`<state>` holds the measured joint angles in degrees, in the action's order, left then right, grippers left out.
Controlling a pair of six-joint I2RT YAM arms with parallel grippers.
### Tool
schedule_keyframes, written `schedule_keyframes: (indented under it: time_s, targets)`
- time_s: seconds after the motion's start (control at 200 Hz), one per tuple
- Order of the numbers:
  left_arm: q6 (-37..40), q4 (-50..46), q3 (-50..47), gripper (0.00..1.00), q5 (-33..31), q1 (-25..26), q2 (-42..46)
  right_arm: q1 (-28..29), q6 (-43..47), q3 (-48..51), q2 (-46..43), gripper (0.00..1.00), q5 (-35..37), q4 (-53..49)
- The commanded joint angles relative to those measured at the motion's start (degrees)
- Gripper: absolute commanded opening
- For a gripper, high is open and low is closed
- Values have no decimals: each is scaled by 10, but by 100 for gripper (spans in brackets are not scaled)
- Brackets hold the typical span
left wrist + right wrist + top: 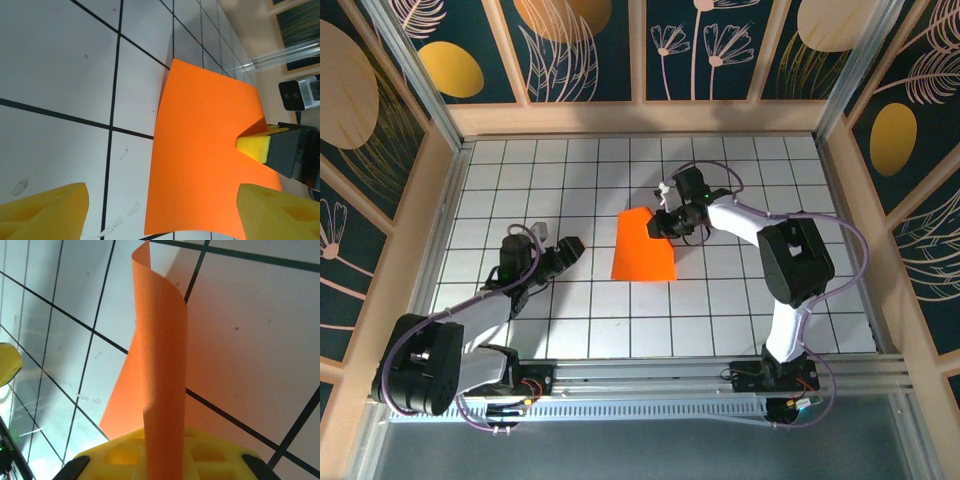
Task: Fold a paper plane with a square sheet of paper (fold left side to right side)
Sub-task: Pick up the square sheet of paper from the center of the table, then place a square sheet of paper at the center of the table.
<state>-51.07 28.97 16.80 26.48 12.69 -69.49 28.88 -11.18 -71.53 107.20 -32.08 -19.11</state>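
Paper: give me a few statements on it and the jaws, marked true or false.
1. The paper is orange. True.
2. The left jaws clamp the paper. False: they stand wide open, apart from it.
3. The right jaws grip the paper's edge. True.
4. The paper lies wholly flat on the table. False: the gripped edge curls upward.

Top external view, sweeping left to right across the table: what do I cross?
left gripper → square sheet of paper → right gripper, pinching the sheet's right edge
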Motion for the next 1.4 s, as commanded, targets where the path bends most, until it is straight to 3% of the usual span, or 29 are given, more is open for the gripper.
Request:
schedule_keyframes:
  time_s: [0.0, 0.295, 0.776, 1.251, 1.346, 1.396]
  targets:
    - [5, 51, -10, 79, 30, -7, 9, -5, -11, 6, -24, 15, -34, 13]
    - [0, 168, -20, 82, 107, -7, -12, -12, -22, -2, -53, 15, -79, 11]
    - [-16, 356, 61, 88, 243, -5, -121, -26, 4, -20, -172, 15, -239, -37]
    - [31, 341, 135, 90, 290, 47, -144, -27, -90, 4, -218, 15, -332, 82]
    - [29, 346, 149, 83, 303, 56, -152, -29, -83, 7, -215, 15, -317, 76]
    - [29, 346, 153, 72, 303, 57, -152, -37, -73, 6, -212, 15, -297, 61]
